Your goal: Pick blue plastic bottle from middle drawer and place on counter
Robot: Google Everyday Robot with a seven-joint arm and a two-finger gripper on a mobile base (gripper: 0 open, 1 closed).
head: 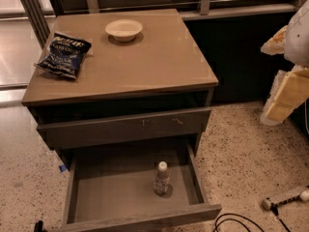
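A pale bowl (124, 29) sits at the back. Left of it and nearer lies a dark blue snack bag (64, 54). Below the bowl is a scratched drawer front (125, 128) — far to its lower right, a white corded strip (285, 197) on speckled floor (241, 144). The gripper (286, 96) hangs well right of the bowl.
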